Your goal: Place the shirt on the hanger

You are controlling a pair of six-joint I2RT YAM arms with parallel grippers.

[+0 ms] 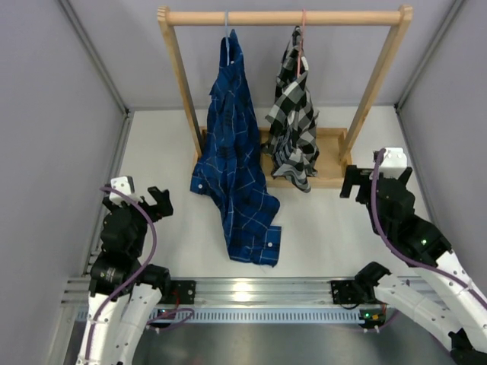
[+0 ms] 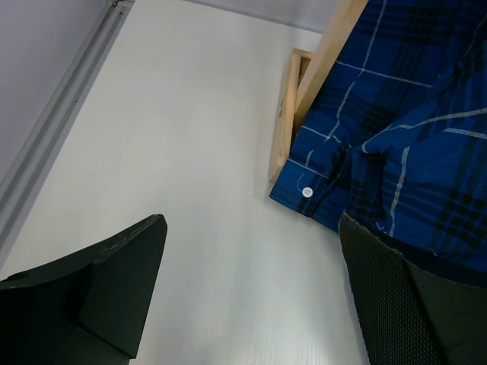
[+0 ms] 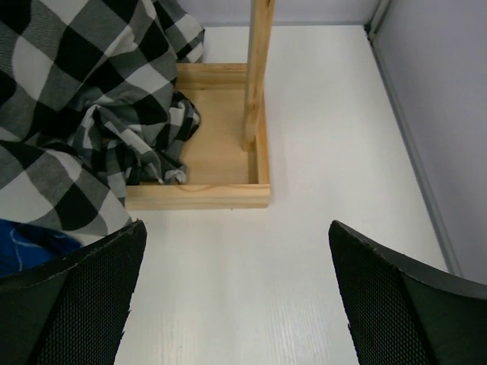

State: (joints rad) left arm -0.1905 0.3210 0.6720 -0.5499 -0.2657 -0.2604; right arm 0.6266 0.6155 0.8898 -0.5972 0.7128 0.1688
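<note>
Hanging from the left half of the rail (image 1: pixel 335 14) of the wooden rack (image 1: pixel 179 76), on the hanger (image 1: pixel 226 24): the shirt (image 1: pixel 228 152), bunched and draped rather than spread, lower end trailing off the rack's base and down the middle of the tabletop (image 1: pixel 152 152) toward the near edge. Well apart from it by the near left corner, jaws spread to the full and holding nothing: the left gripper (image 1: pixel 141 196). In the left wrist view, blue plaid cloth filling the upper right beyond the right-hand fingertip (image 2: pixel 396 304), with a cuff (image 2: pixel 323 199) and its white button (image 2: pixel 307 192) down near the tabletop beside the foot of the rack's left post (image 2: pixel 327 53); finger and cloth apart in the overhead view. Over by the right edge of the tabletop, level with the front of the rack, likewise fully open and empty: the right gripper (image 1: pixel 377 179), farther from the shirt, only a sliver of blue cloth at the lower left of its wrist view. Hung next to the shirt from a pinkish-red hanger (image 1: pixel 302 26): a black-and-white checked shirt (image 1: pixel 293 114), hem heaped in the shallow wooden tray (image 3: pixel 228 196) forming the rack's base; right end of that tray bare wood, one upright post standing in it
</note>
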